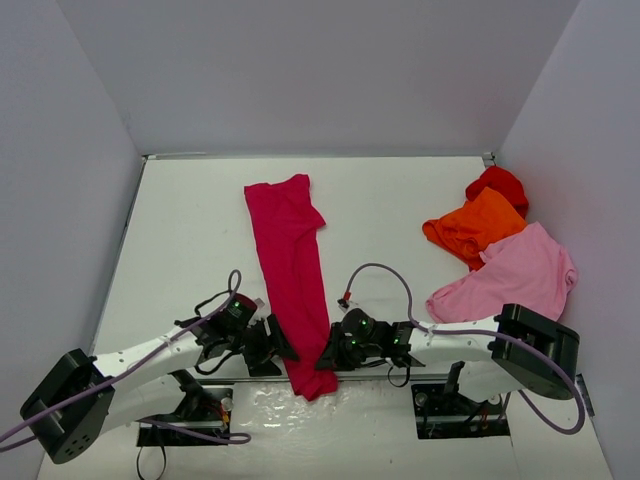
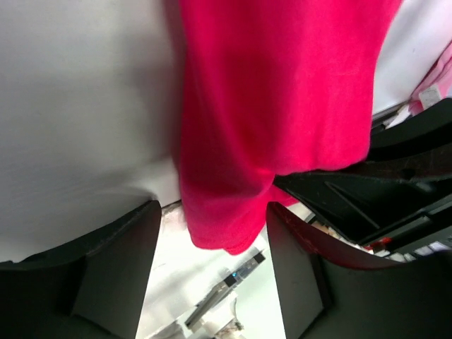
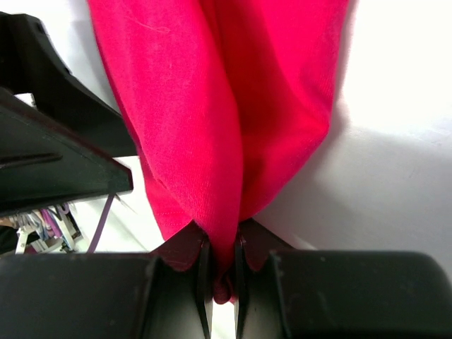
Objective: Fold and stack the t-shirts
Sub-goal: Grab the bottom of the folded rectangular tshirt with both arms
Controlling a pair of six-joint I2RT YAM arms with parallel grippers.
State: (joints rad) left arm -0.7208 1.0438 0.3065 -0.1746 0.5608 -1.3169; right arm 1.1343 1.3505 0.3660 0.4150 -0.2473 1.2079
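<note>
The right gripper (image 3: 222, 258) is pinched tight on the near end of the crimson-magenta t-shirt (image 1: 290, 260), a bunched fold of cloth squeezed between its two pads. The left gripper (image 2: 212, 240) stands with its jaws apart. Its dark fingers (image 2: 116, 275) sit either side of the same end's hanging corner, and there is a gap on both sides.

The t-shirt is a long narrow strip down the middle of the table (image 1: 190, 230). Its long axis runs from the table's near edge to well toward its far edge, leaning slightly left at the far end. The wider end points away from the arms and the narrow gripped end reaches the near edge.

On the table's right side lie the light pink t-shirt (image 1: 520, 275), the orange t-shirt (image 1: 475, 228) against it and farther back, and the red t-shirt (image 1: 497, 185) behind that.
</note>
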